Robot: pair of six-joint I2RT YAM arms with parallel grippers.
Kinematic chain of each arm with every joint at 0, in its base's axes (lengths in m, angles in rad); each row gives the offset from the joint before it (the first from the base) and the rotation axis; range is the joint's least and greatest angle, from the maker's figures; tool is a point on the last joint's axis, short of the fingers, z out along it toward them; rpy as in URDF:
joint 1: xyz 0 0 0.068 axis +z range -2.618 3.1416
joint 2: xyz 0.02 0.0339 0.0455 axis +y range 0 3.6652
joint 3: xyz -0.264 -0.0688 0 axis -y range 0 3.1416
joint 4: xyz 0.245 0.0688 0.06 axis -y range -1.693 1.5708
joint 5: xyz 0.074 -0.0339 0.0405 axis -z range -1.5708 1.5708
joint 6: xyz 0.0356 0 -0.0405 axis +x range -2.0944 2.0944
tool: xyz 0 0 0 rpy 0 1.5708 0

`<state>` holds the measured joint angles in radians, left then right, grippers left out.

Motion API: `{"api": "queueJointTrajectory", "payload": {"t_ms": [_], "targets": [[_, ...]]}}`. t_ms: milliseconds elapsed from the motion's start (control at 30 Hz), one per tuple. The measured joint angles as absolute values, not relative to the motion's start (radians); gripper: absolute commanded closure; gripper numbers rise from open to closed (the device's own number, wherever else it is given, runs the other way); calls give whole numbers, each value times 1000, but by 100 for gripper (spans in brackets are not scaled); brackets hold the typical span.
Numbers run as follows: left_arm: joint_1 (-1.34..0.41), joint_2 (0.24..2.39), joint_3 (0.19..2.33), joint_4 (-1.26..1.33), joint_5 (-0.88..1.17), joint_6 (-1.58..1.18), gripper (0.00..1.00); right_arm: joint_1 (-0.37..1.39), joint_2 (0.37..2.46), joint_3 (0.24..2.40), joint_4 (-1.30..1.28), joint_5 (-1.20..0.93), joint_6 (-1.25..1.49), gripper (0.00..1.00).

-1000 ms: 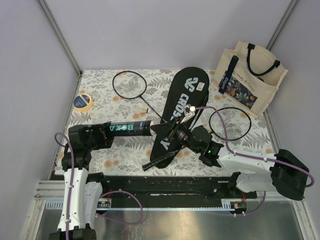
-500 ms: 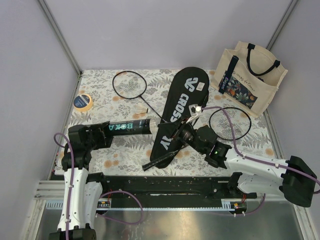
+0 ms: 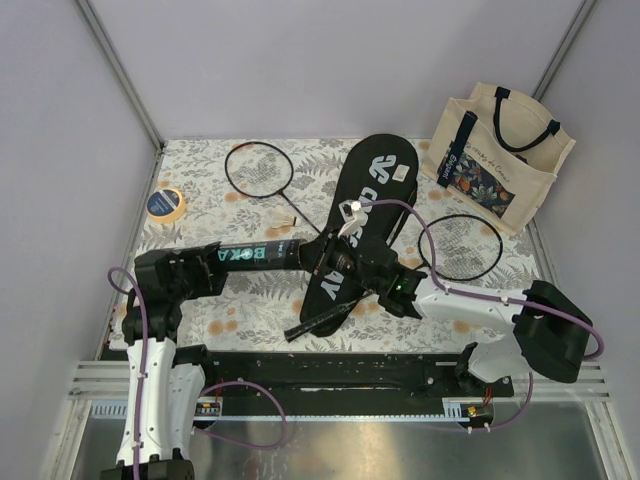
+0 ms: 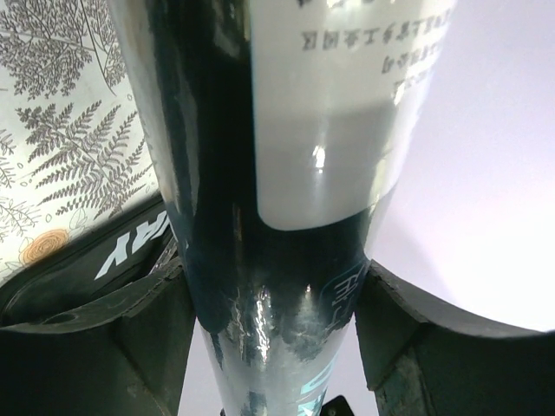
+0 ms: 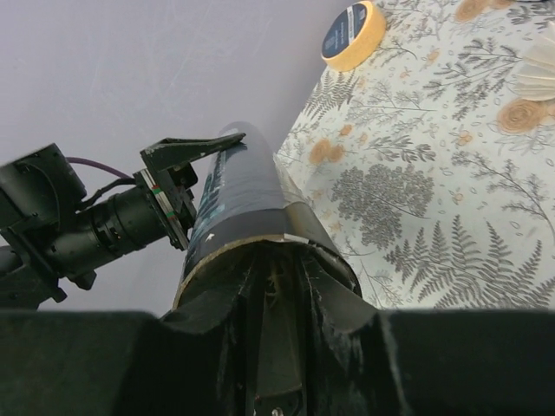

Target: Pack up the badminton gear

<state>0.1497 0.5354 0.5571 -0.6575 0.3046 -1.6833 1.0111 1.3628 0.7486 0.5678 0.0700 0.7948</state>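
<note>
My left gripper is shut on the black tube with teal lettering, held level above the table. My right gripper has its fingertips at the tube's open mouth; the dark hides how the jaws stand. Something pale and feathery shows between them, too dim to name. The CROSSWAY bag lies behind the right arm. One racket lies at the back left, another to the right. A shuttlecock lies by the tube.
A cream tote bag stands at the back right. The yellow-rimmed tape roll lies near the left wall. A black racket handle sticks out by the bag's near end. Grey walls close in three sides.
The right arm swung left from above the bag to the tube's open end, and its jaws narrowed. The left arm and the tube stayed put.
</note>
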Motion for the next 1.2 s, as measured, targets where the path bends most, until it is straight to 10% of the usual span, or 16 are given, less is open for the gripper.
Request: {"api": "queueJointTrajectory", "payload": {"t_ms": [1200], "targets": [[153,556,587,-662,223,-1737,78,870,1091,700,416,104,781,55]]}}
